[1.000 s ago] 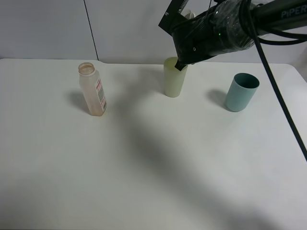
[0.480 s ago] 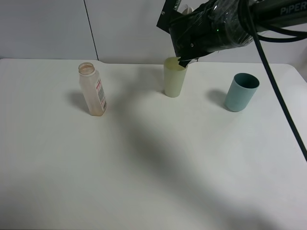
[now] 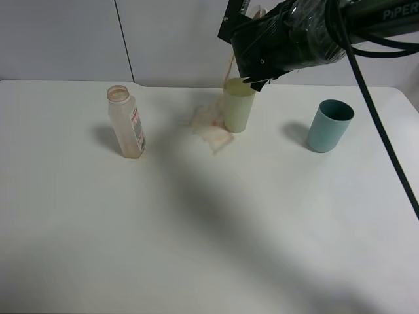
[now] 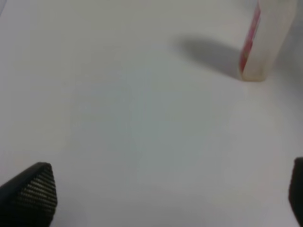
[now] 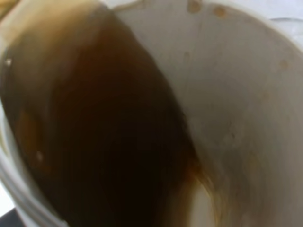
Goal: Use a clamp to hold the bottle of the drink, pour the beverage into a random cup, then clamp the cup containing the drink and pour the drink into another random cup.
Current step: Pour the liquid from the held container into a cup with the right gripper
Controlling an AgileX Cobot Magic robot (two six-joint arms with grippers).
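Note:
My right gripper (image 3: 247, 34), black and wrapped in glossy plastic, is shut on the cup containing the drink (image 5: 236, 94) and holds it tipped above the pale yellow-green tumbler (image 3: 237, 108). Only a white bit of the cup (image 3: 256, 13) shows from above. The brown beverage (image 5: 104, 127) runs up one side of the cup's inside. A thin stream (image 3: 230, 65) falls past the tumbler's left rim, and a brown puddle (image 3: 211, 129) lies on the table beside it. The bottle (image 3: 127, 124) stands upright at the left, uncapped. My left gripper (image 4: 163, 198) is open, high over bare table, apart from the bottle (image 4: 265, 38).
A teal cup (image 3: 329, 125) stands upright to the right of the tumbler. The white table (image 3: 196, 235) runs back to a grey wall. The right arm's black cable (image 3: 383, 137) hangs down along the right side.
The right gripper has tipped the cup further above the tumbler. Brown liquid now streams down, and a puddle has appeared on the table left of the tumbler.

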